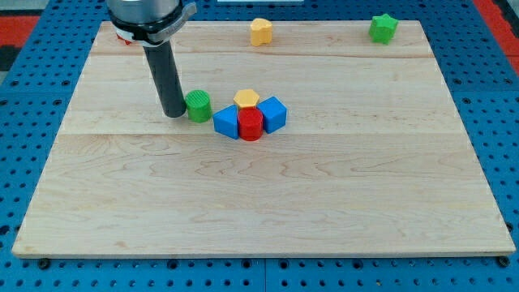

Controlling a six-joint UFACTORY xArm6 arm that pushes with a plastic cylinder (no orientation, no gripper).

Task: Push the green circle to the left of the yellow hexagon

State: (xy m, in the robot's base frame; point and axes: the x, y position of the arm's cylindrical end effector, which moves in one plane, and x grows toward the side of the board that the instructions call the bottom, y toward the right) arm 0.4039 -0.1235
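Observation:
The green circle (198, 105) is a short green cylinder left of centre on the wooden board. My tip (174, 113) stands just to its left, touching or nearly touching it. The yellow hexagon (246, 99) lies to the circle's right, at the back of a tight cluster. It touches a blue block (227, 122) on its left front, a red cylinder (250, 125) in front, and a second blue block (273, 113) on its right. The green circle sits close to the left blue block.
A second yellow block (260, 32) sits near the view's top centre. A green star-like block (383, 27) sits at the top right. The wooden board (268, 203) ends in a blue pegboard surround on all sides.

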